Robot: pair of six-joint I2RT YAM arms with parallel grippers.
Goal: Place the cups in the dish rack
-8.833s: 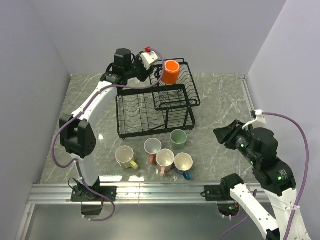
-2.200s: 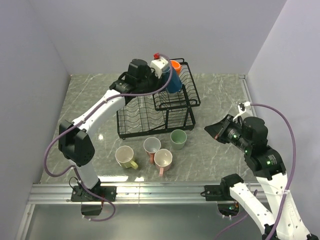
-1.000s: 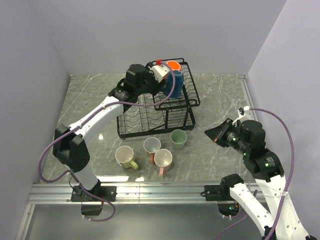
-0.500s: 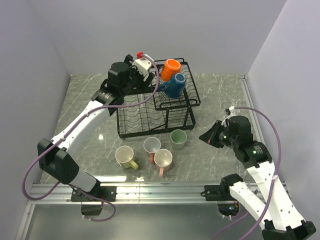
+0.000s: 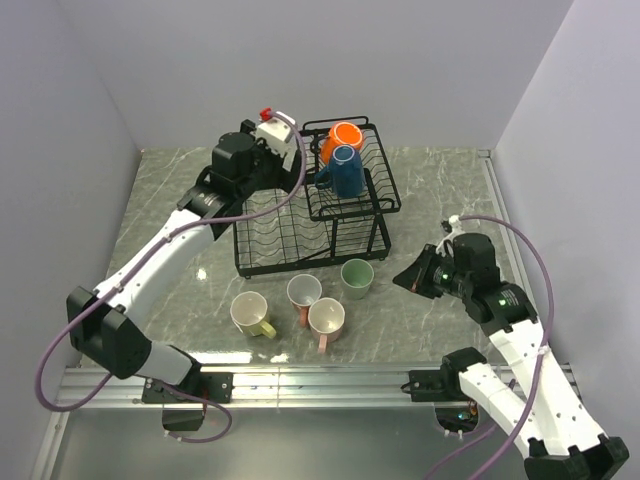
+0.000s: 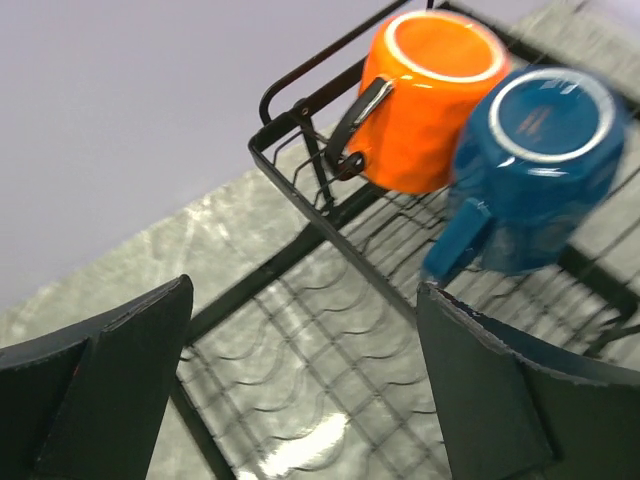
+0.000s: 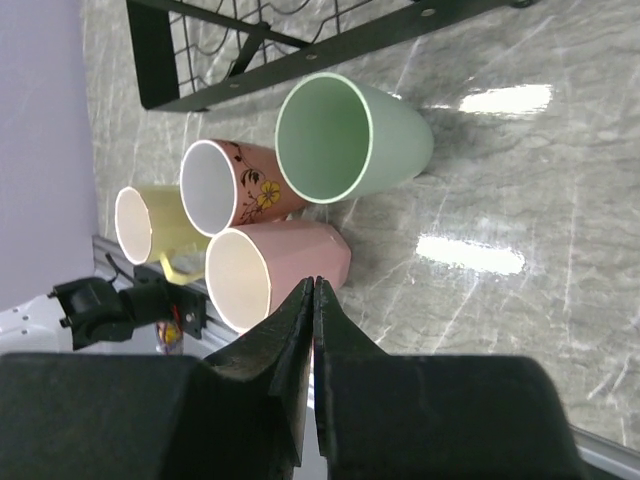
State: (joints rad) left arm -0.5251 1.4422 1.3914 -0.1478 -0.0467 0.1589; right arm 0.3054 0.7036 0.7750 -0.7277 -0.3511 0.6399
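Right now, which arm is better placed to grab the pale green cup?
Probably the right: the right gripper sits near the pale green cup, though shut. The left gripper is open but up by the upper basket, farther off.

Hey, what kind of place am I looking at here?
Probably a robot test cell, not a real kitchen: plain walls box in a marble-look tabletop, two arms are bolted to a metal rail, and the only kitchenware is a wire dish rack and mugs.

Dish rack (image 5: 290,235): black coated wire. Orange cup (image 6: 425,110), blue cup (image 6: 540,180): glossy, probably ceramic. Table (image 5: 440,200): polished marble-look.
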